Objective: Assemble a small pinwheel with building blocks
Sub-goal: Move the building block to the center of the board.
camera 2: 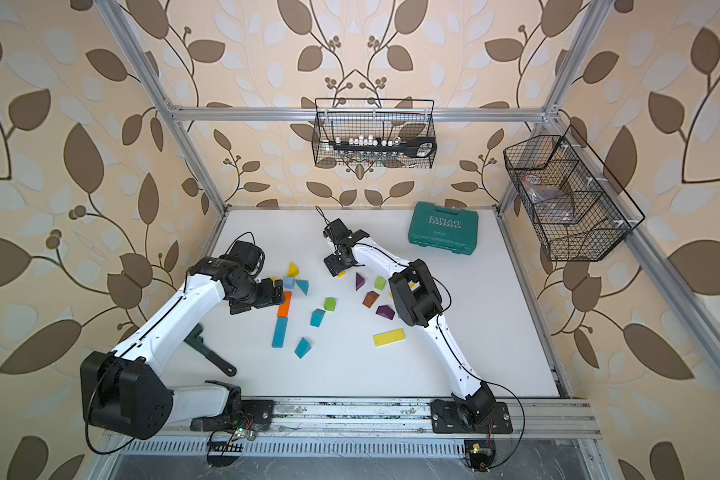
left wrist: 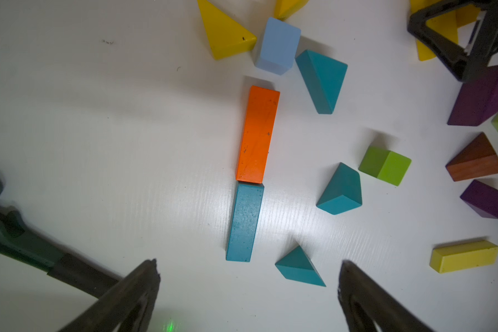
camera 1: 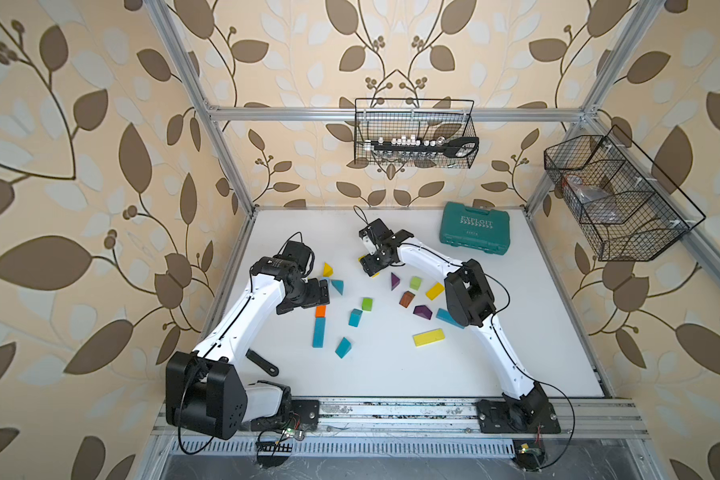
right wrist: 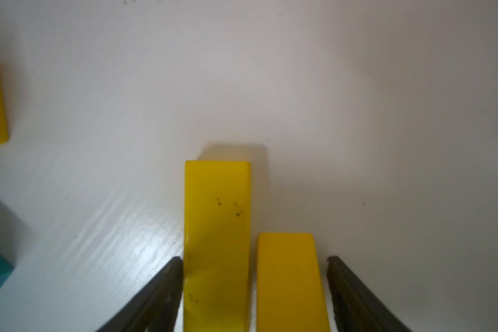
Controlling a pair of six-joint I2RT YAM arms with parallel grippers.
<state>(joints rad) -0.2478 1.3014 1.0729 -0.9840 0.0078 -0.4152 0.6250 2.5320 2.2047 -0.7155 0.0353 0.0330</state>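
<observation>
Two yellow bars (right wrist: 217, 230) lie side by side between the half-spread jaws of the right tool (right wrist: 255, 258), one finger (right wrist: 167, 281) touching, the other just clear: nothing gripped. Well apart from them, the orange bar (left wrist: 258, 133) butts a teal bar (left wrist: 244, 222), likely a stem; other blocks (left wrist: 384, 165) lie scattered around it. The left tool (left wrist: 249, 262) hangs over the orange bar, spread wide, empty. The left arm (camera 1: 242, 316) and right arm (camera 1: 501, 353) bend at the elbow.
</observation>
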